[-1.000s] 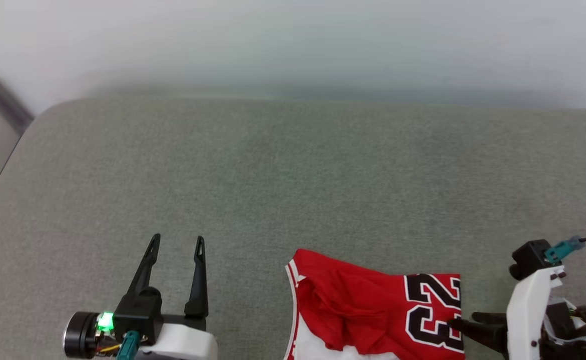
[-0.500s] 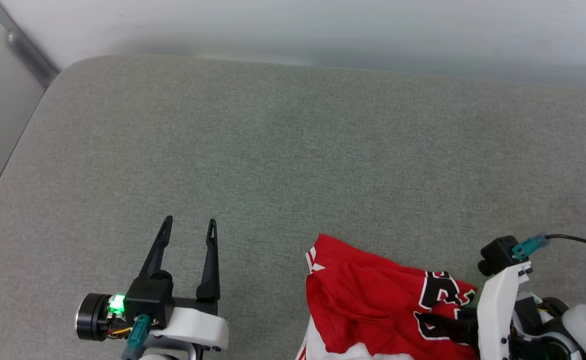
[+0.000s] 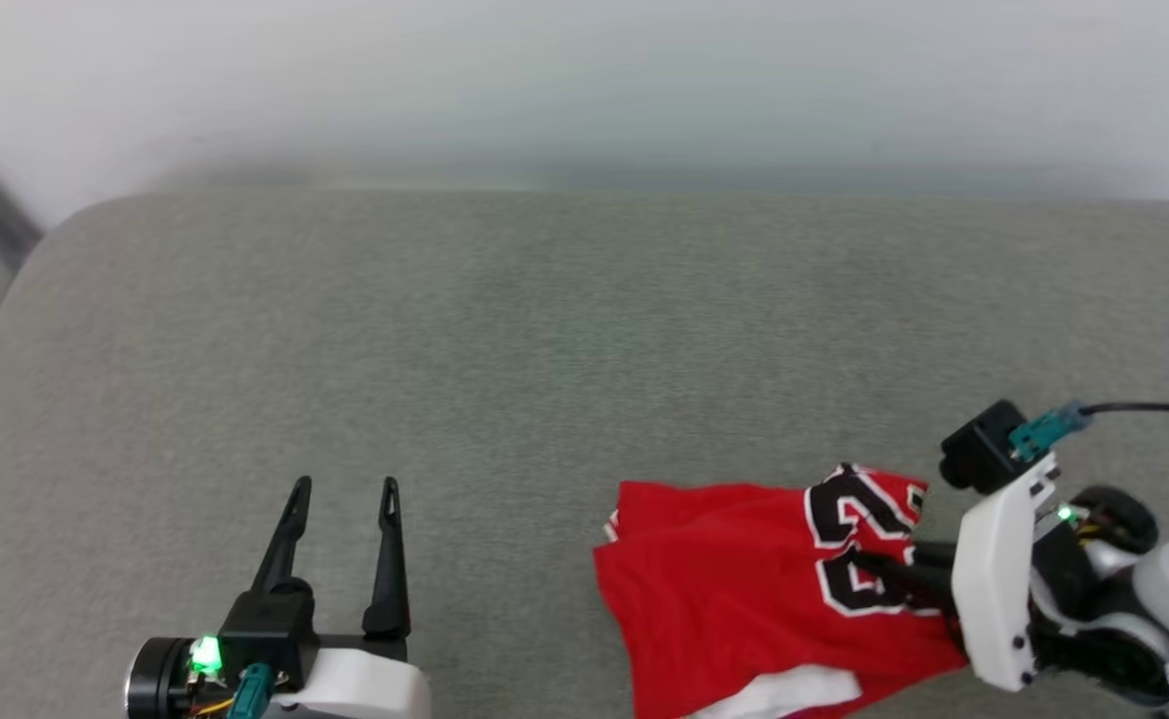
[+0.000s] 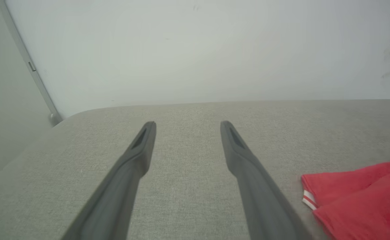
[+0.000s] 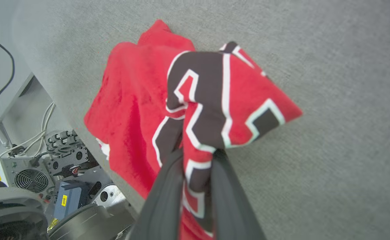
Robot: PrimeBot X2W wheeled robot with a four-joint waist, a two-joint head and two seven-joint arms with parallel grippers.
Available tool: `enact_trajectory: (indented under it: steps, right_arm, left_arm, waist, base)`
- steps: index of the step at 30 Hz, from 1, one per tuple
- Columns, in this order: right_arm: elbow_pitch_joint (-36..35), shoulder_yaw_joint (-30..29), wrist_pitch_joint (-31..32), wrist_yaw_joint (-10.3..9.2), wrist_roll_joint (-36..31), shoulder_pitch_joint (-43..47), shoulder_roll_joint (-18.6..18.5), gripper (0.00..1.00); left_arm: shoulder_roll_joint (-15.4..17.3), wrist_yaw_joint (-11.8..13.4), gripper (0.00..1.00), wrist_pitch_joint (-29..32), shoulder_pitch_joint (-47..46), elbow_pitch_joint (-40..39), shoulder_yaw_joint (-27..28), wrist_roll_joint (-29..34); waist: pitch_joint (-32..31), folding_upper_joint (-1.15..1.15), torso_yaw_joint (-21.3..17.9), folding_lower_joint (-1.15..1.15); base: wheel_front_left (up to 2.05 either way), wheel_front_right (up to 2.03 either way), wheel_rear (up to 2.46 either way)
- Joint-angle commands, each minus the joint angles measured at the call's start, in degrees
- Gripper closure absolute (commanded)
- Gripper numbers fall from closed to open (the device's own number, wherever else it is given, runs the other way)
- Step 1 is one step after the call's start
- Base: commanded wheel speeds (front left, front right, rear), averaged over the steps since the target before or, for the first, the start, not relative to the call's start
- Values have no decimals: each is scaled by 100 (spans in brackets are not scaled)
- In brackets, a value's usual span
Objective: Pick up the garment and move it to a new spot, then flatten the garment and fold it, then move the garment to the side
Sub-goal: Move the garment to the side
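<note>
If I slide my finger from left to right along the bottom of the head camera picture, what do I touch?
Left gripper → garment → right arm's white wrist cover.

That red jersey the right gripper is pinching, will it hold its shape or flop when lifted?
The garment will probably flop: its fabric bunches and folds where the right gripper pinches it. It looks thin and light, so one pinch likely carries it. The rest, lying on the grey surface, may drag along.
</note>
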Motion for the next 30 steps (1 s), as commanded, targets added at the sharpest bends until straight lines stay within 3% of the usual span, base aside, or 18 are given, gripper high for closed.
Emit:
enact_trajectory:
  steps: [1,8,14,21,30]
  right_arm:
    - [-102,28,43,-2,-38,-179,-148,100]
    - [-404,-23,39,-2,-247,-826,-761,100]
    - [-106,-219,-241,-3,-398,-1300,-1068,100]
    - [982,-352,-666,-3,-785,-1888,-1349,100]
    - [2657,-859,-1084,-3,-1317,-2562,-1234,100]
  left_arm:
    - [-2,8,0,-13,63,-35,23,-6]
    - [-4,80,0,-13,130,-240,260,-5]
    - [45,81,0,-13,-72,-409,391,88]
    - [223,-12,0,-13,-555,-626,370,215]
    - [409,-32,0,-13,-939,-839,328,279]
  waist:
    - [-74,0,-380,-1]
    - [266,0,-1376,-1]
    - [787,0,-1957,-1]
    - [1594,0,-2028,-1]
    - [2301,0,-1830,-1]
  base:
    - [0,0,0]
    - [0,0,0]
    - [0,0,0]
    - [0,0,0]
    - [0,0,0]
